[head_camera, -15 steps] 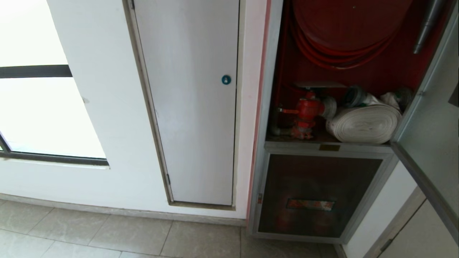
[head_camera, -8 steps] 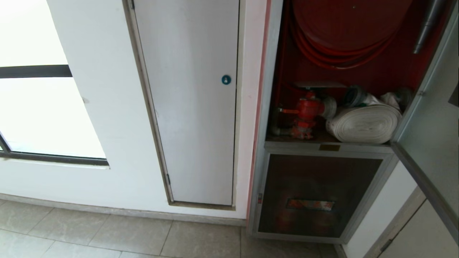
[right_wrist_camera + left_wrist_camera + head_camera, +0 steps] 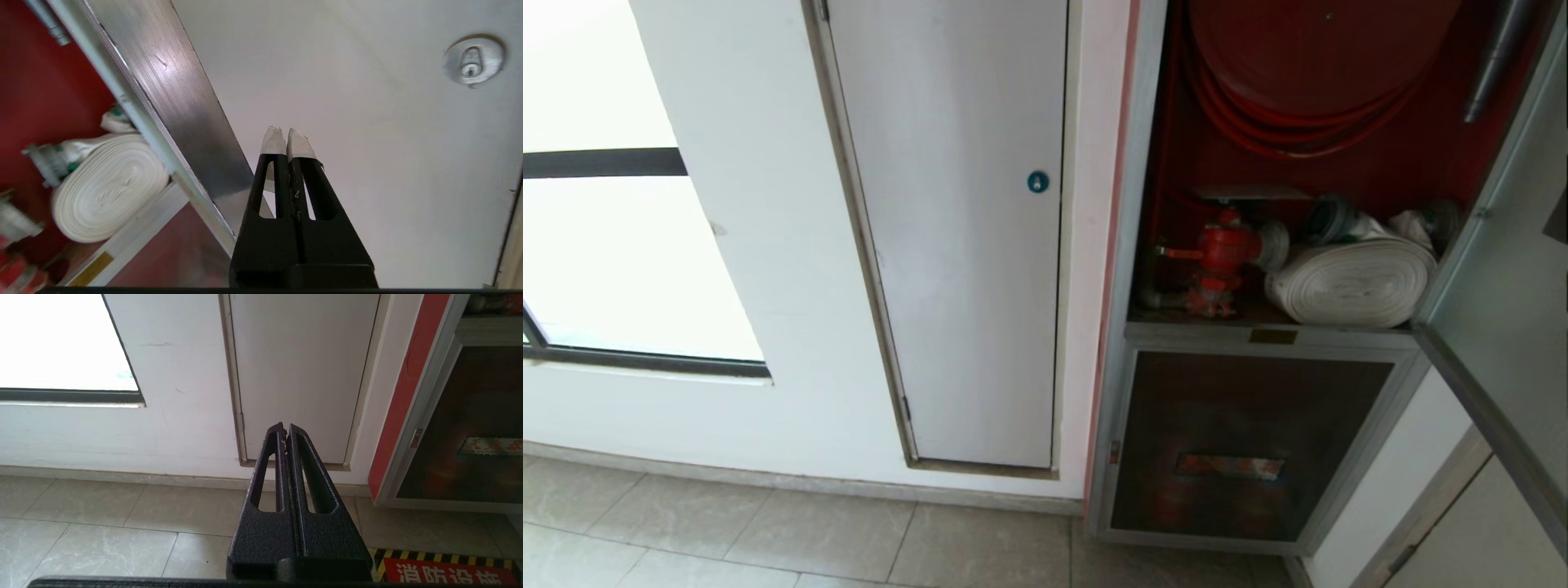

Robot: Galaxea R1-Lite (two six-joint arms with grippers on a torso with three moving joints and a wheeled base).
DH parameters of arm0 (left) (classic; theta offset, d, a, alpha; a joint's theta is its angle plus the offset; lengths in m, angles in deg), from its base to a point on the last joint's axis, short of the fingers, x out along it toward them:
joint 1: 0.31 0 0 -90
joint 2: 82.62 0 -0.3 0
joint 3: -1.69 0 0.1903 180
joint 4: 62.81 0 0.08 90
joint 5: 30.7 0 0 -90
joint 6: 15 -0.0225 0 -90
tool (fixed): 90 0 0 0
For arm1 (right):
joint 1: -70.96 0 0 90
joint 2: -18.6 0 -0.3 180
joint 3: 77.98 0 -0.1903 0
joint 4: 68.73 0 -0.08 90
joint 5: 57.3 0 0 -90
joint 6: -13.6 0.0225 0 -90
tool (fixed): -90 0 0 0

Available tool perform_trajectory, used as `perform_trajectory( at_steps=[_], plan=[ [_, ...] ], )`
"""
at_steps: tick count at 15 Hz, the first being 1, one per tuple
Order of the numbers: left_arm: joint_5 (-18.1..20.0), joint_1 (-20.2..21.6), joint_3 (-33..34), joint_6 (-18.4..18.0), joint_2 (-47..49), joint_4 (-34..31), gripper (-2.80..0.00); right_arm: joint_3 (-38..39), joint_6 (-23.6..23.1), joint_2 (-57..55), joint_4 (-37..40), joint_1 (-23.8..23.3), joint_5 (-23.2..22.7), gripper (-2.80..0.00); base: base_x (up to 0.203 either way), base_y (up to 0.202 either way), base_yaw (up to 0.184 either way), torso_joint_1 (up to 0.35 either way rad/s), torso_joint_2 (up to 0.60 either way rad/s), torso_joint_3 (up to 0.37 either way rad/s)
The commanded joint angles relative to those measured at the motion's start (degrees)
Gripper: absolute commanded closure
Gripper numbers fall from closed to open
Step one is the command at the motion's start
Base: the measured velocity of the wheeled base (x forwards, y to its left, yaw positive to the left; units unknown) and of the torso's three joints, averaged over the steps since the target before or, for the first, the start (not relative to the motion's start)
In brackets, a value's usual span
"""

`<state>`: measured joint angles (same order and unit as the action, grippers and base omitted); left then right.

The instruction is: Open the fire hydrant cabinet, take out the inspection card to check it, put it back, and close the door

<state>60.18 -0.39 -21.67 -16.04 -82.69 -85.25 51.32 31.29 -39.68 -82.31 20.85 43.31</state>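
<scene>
Standing beside the open door (image 3: 171, 106) with jaws clenched and empty, the right gripper (image 3: 287, 141) — inspection card (image 3: 1252, 193) lying above the red valve (image 3: 1219, 253) — is about to push the fire hydrant cabinet (image 3: 1131, 245) closed.

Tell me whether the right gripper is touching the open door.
Cannot tell. In the right wrist view the shut right gripper overlaps the door frame's edge, but neither contact nor gap shows plainly.
</scene>
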Motion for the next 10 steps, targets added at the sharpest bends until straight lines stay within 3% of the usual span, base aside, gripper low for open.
perform_trajectory(
  at_steps=[1, 5, 8, 10],
  plan=[
    [0.0, 0.0, 0.4, 0.0, 0.1, 0.0, 0.00, 0.4, 0.1, 1.3, -0.1, 0.2, -1.0, 0.00, 0.000, 0.000, 0.000, 0.000, 0.00, 0.000],
    [0.0, 0.0, 0.4, 0.0, 0.1, 0.0, 0.00, 2.0, -0.2, 6.5, 0.9, 1.0, -7.5, 0.00, 0.000, 0.000, 0.000, 0.000, 0.00, 0.000],
    [0.0, 0.0, 0.4, 0.0, 0.1, 0.0, 0.00, 2.1, -0.1, 10.7, 6.9, 2.8, -13.7, 0.00, 0.000, 0.000, 0.000, 0.000, 0.00, 0.000],
    [0.0, 0.0, 0.4, 0.0, 0.1, 0.0, 0.00, 1.7, -0.1, 12.6, 9.9, 6.8, -15.4, 0.00, 0.000, 0.000, 0.000, 0.000, 0.00, 0.000]
  ],
)
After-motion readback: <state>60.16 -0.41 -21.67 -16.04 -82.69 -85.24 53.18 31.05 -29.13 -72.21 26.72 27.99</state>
